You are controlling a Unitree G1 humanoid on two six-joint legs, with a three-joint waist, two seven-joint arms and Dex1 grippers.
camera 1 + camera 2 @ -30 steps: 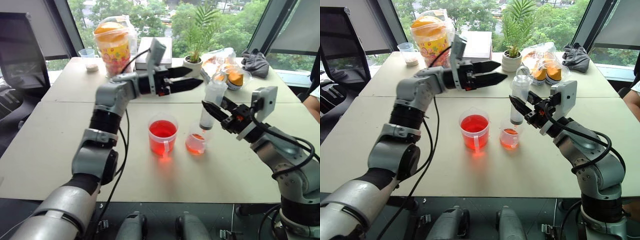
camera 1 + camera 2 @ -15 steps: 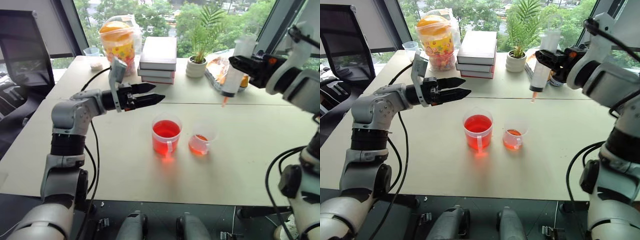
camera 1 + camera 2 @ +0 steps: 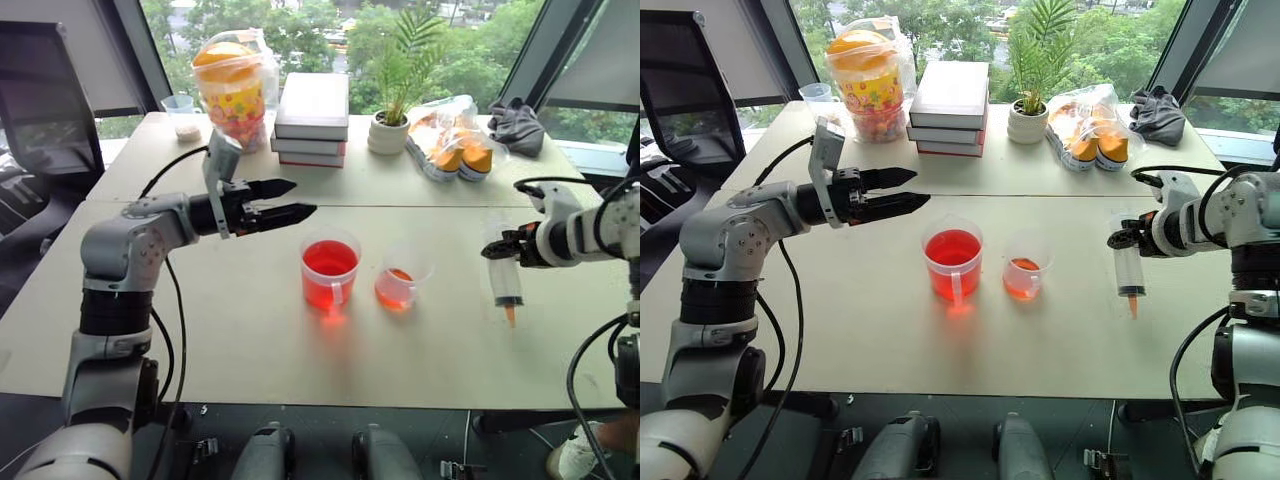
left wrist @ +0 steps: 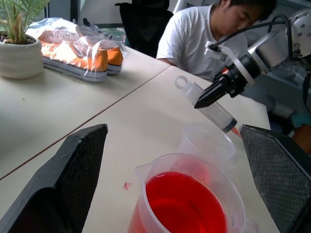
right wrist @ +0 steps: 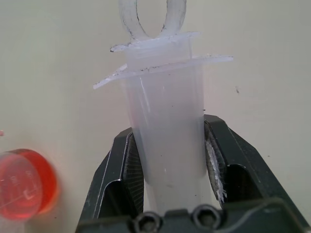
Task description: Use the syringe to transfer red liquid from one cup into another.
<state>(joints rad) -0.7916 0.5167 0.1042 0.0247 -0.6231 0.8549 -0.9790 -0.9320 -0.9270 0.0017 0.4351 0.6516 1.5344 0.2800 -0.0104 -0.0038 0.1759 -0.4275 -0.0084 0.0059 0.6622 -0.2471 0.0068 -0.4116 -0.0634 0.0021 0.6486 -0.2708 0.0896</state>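
Note:
The larger clear cup (image 3: 329, 272) holds bright red liquid (image 4: 186, 207) and stands mid-table. Right beside it is the smaller cup (image 3: 397, 285), with a little pale orange-red liquid at its base. My right gripper (image 3: 500, 250) is shut on the barrel of the syringe (image 3: 505, 282), well to the right of the smaller cup. The syringe is held tilted well over, its orange tip toward the table's near edge, just above the table. In the right wrist view the pads (image 5: 215, 158) clamp the clear barrel (image 5: 165, 121) below its flange. My left gripper (image 3: 303, 196) is open and empty, level, up and to the left of the larger cup.
Along the table's far side stand a snack tub (image 3: 230, 85), a stack of books (image 3: 313, 105), a potted plant (image 3: 388, 130), bagged orange shoes (image 3: 455, 145) and a dark cloth (image 3: 515, 125). A person in a white shirt (image 4: 194, 34) sits beyond the right end.
My right arm lifted the syringe from the smaller cup, swung up high, then came down to the right of the cups. My left gripper pulled back leftward and lower, staying open.

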